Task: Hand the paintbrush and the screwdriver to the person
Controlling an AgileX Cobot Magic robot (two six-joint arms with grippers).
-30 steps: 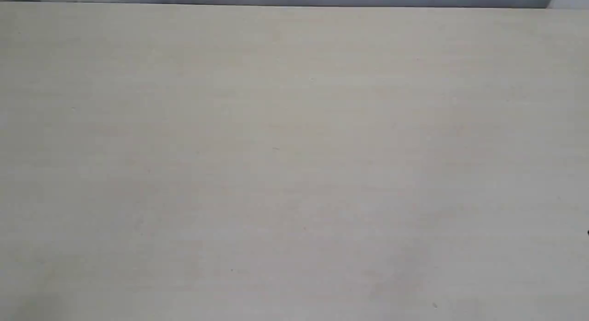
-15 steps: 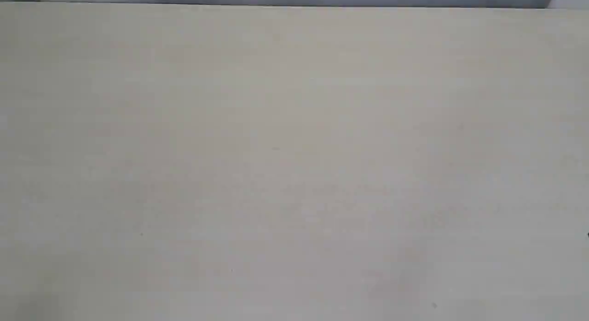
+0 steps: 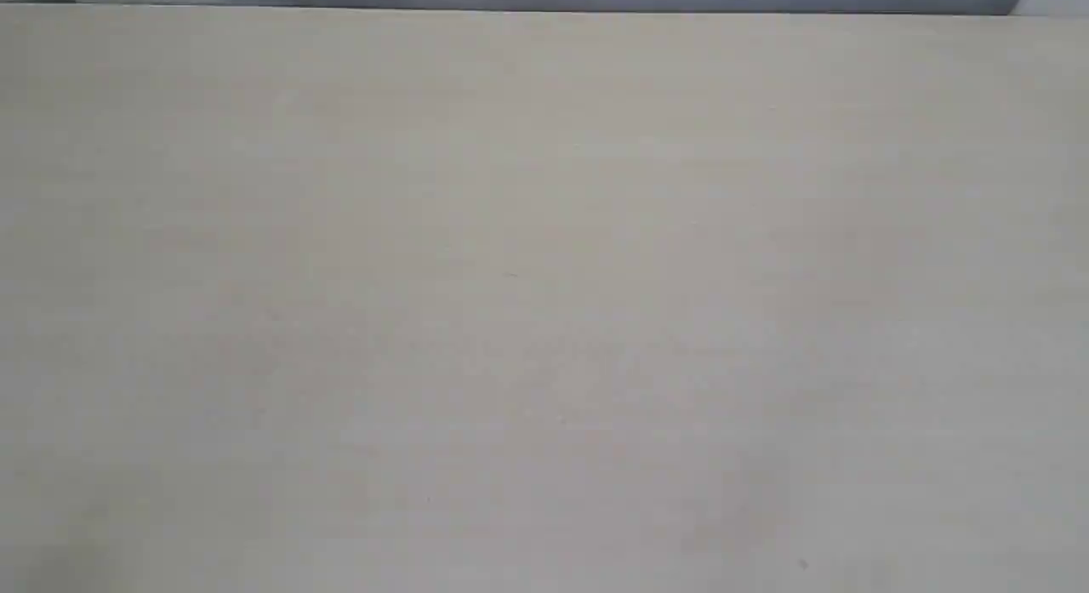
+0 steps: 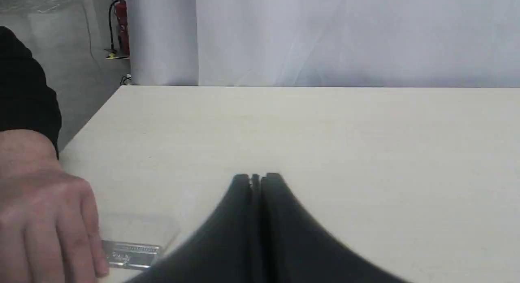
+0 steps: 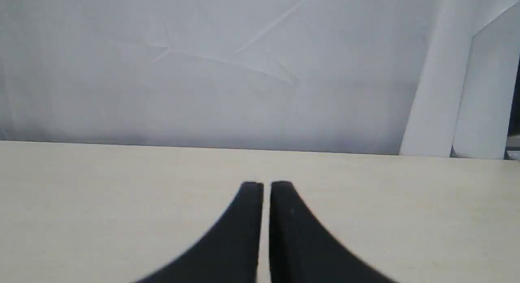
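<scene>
At the far left of the left wrist view the person's hand (image 4: 40, 218) lies palm down on the worktop (image 4: 325, 132), black sleeve (image 4: 24, 92) above it. Its fingertips touch a silver stamped band with a pale blurred patch past it, which we take for the brush (image 4: 130, 253); the rest is hidden under the hand. Just beside it, the left fingers (image 4: 256, 179) are pressed together with nothing between them. Further right, the right fingers (image 5: 267, 187) are all but closed, a thin slit of worktop showing between them, and they too hold nothing. The screwdriver appears in no view, and the exterior view shows only bare worktop (image 3: 544, 287), so we cannot tell whether it has been passed over. We judge the brush to be in the person's keeping and the left arm's job now to be getting clear. To do that well, we should draw the left fingers away from the hand rather than across it, lifted off the worktop so they do not drag the brush. Before any new reach we need to find the screwdriver. If it remains to be given, we should grip the black handle squarely, since it is slim and may roll, and offer it with the thin shaft pointing away from the palm.
</scene>
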